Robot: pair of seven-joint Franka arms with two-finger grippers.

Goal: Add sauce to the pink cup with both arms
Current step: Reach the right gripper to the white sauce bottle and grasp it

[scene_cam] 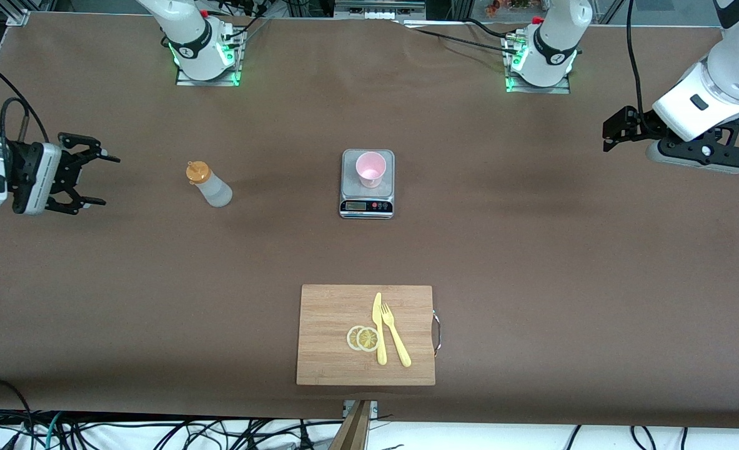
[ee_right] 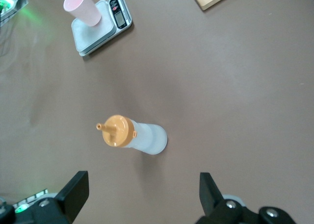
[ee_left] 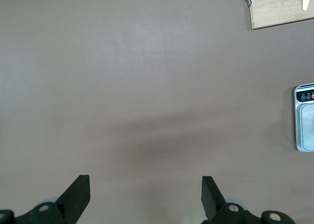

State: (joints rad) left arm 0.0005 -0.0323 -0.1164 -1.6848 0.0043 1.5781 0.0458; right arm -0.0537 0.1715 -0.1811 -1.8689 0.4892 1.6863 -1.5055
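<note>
The sauce bottle (scene_cam: 210, 185), whitish with an orange nozzle cap, stands upright on the brown table toward the right arm's end. The pink cup (scene_cam: 370, 169) stands on the grey scale (scene_cam: 350, 181) at mid-table. My right gripper (scene_cam: 108, 180) hovers open over the table's right-arm end, apart from the bottle and pointing toward it. Its wrist view shows the bottle (ee_right: 142, 136) ahead of the open, empty right gripper (ee_right: 143, 192), with the cup (ee_right: 82, 6) farther off. My left gripper (scene_cam: 606, 136) hangs open over the left-arm end. In the left wrist view the left gripper (ee_left: 145, 194) holds nothing.
A wooden cutting board (scene_cam: 332, 312) lies nearer to the front camera than the scale, carrying a yellow knife (scene_cam: 379, 328), a fork (scene_cam: 395, 334) and two lemon slices (scene_cam: 363, 338). The left wrist view catches the scale's edge (ee_left: 305, 118) and the board's corner (ee_left: 279, 11).
</note>
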